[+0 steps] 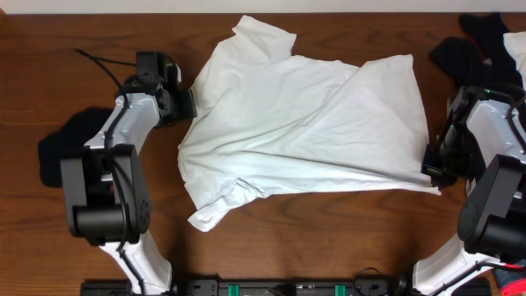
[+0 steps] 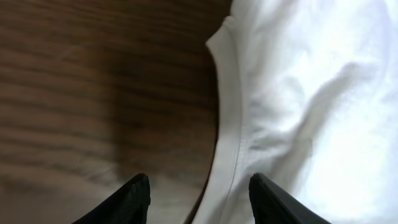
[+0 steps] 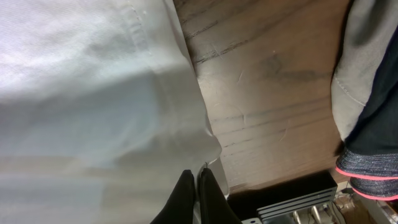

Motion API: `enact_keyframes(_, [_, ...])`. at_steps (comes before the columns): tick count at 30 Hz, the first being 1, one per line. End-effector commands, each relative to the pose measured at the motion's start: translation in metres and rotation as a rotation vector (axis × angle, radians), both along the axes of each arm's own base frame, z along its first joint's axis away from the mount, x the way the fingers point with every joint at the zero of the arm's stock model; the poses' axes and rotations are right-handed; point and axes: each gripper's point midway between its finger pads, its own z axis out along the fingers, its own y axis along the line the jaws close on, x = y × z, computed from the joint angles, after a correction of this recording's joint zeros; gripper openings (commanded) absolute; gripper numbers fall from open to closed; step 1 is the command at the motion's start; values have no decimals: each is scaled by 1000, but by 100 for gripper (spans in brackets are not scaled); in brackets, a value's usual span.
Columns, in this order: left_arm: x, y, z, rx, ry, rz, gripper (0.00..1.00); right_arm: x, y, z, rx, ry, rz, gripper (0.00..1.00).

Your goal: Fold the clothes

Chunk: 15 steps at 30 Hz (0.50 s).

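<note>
**Op:** Where is the shirt, and what have the arms got?

**Log:** The white T-shirt (image 1: 304,123) lies spread across the middle of the wooden table (image 1: 329,238). Its neck is toward your left arm and its hem toward your right. One sleeve points to the far edge, the other to the near edge. The body is rumpled, with a diagonal ridge across it.
The left gripper (image 2: 199,193) is at the neck edge, fingers parted and holding nothing. In the wrist view the collar band runs down between them.
The right gripper (image 3: 198,193) is at the near hem corner, fingers pressed together. Whether cloth is pinched between them, the wrist view does not show.

**Op:** So what is the step?

**Log:** My reading is that you are taking a hold at both ends for the first fold.
- Lower the left until both fingers bracket the collar band, then close on the band itself, not the loose cloth behind it.
- Confirm the right has the hem corner before you lift — if it comes up bare, re-pinch.
- Raise both ends together and evenly, or that ridge will likely get folded in.
- Mind the dark garments (image 1: 481,45) beside the right arm and the black one (image 1: 62,148) under the left — keep the shirt off them.
</note>
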Motion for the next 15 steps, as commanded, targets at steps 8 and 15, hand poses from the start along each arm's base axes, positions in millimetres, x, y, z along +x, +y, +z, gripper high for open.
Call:
enact_keyframes(8, [19, -15, -13, -36, -56, -130, 28, -2, -6, 3, -24, 0, -22, 1])
enact_keyframes(15, [33, -20, 24, -28, -168, -143, 27, -1, -6, 2, -26, -7, -22, 1])
